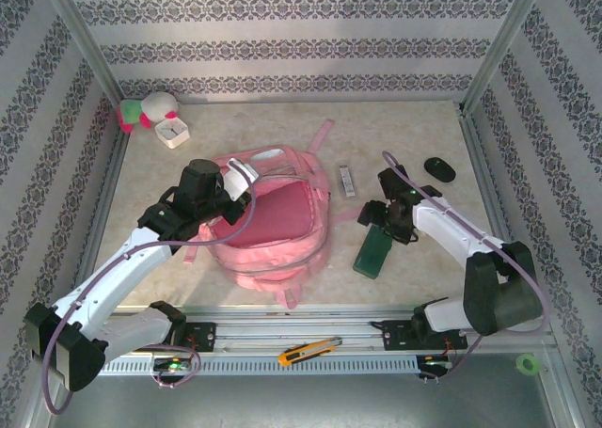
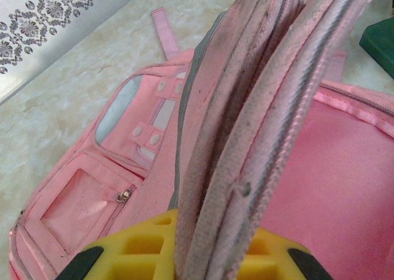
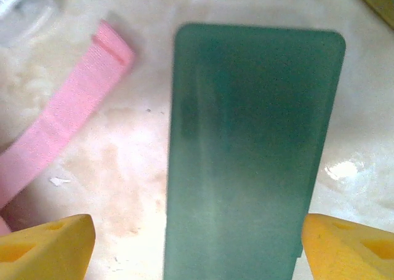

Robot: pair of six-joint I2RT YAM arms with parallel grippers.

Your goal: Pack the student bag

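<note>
The student bag (image 1: 273,230), a large pink backpack, lies in the middle of the table with its main compartment open. My left gripper (image 1: 240,179) is shut on the bag's raised zip edge (image 2: 246,138), which stands up between the yellow fingers (image 2: 123,255) and holds the flap open. To the right of the bag lies a flat dark green hard case. My right gripper (image 1: 378,221) hovers just over it, open. In the right wrist view the green case (image 3: 252,157) lies between the yellow fingertips (image 3: 49,243), with a wide gap on the left side.
A pink-and-white plush toy (image 1: 146,111) and a white box (image 1: 172,130) sit at the back left. A small grey item (image 1: 347,181) and a black oval object (image 1: 439,169) lie at the back right. A yellow utility knife (image 1: 308,352) rests on the front rail. A pink strap (image 3: 68,114) trails near the case.
</note>
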